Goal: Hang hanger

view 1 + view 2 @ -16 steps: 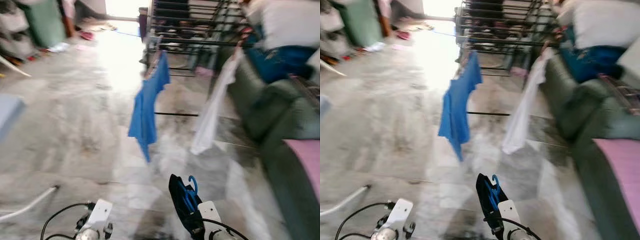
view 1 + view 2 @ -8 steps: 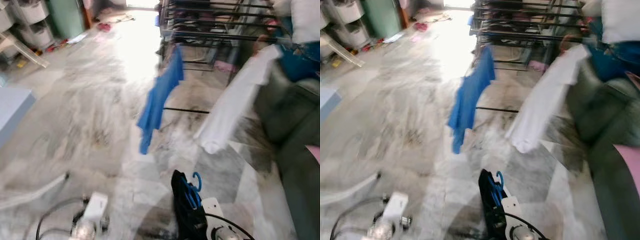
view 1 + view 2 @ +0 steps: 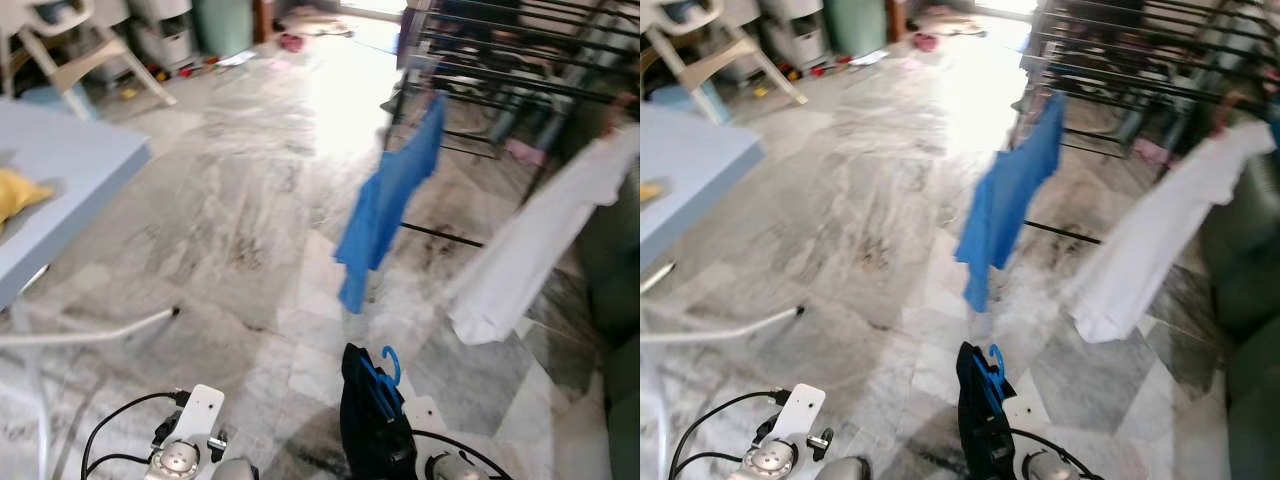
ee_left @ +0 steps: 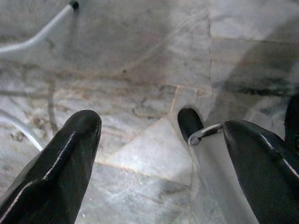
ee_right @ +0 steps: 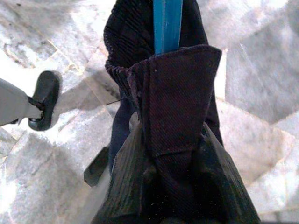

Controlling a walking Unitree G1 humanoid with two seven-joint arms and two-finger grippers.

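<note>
My right gripper [image 3: 378,420] is shut on a blue plastic hanger [image 3: 384,375] that carries a dark garment [image 3: 366,425], low in the head views. In the right wrist view the blue hanger [image 5: 167,23] runs into the dark cloth [image 5: 173,116] pinched between the fingers. A black drying rack [image 3: 500,70] stands ahead to the right. A blue shirt [image 3: 385,205] and a white garment [image 3: 535,250] hang from it. My left gripper [image 4: 159,154] is open over the marble floor, with nothing between its fingers.
A light blue table [image 3: 60,190] with a yellow cloth [image 3: 15,195] stands at the left, its white legs [image 3: 90,330] reaching onto the floor. A green sofa [image 3: 615,300] lies at the right. Chairs and bins [image 3: 150,40] line the far left.
The camera has swung to the left: the rack and hung clothes have shifted right in the picture, and the blue table has come into view. My right gripper still holds the hanger.
</note>
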